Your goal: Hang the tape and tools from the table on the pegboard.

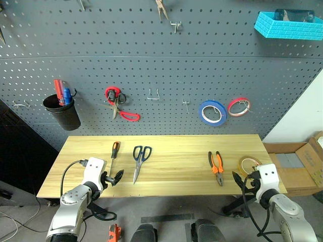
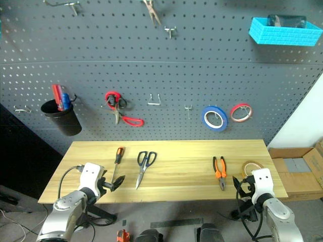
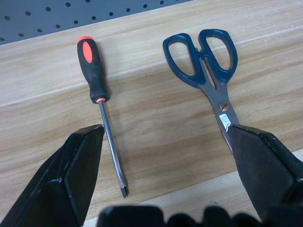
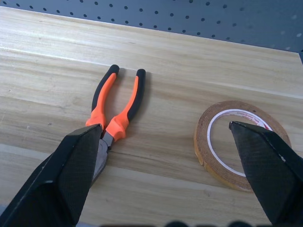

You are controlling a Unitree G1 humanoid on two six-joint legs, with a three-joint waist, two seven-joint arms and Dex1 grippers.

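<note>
Tape: the yellow tape (image 4: pixel 239 144) lies flat near the right end of the desk (image 1: pixel 176 171), just beside the pliers; it looks light and thin-walled, so a pinch across the wall through the wide hole seems the sure hold.
Pliers: the pliers (image 4: pixel 113 111) lie closed, handles pointing toward the pegboard; probably the heaviest piece, stiff steel, and the rubbery orange-and-black handles should give the least slip.
Scissors: the blue-handled scissors (image 3: pixel 210 71) rest left of centre, blades toward the near edge; rigid, with slick blades, so the handle loops look best, and they suit a hook too.
Screwdriver: the screwdriver (image 3: pixel 97 99) lies just left of the scissors, apart from them; slim and liable to roll, so take it by the fat handle.
Count on desk: one tape, one pliers, one scissors, one screwdriver, four to hang.
Left gripper: the left gripper (image 3: pixel 165 142) hovers over the near edge, fingers spread wide and empty, straddling the screwdriver shaft and scissor blades.
Right gripper: the right gripper (image 4: pixel 165 137) has its fingers spread wide too, nothing held, pliers and tape between them.
Pegboard: the pegboard (image 1: pixel 151 60) already carries red-handled scissors (image 1: pixel 118 104), one blue ring (image 1: pixel 212 112), one red ring (image 1: pixel 238 107), a black cup (image 1: pixel 63 112) and a blue bin (image 1: pixel 287 25), with bare hooks (image 1: pixel 154 95) between.
</note>
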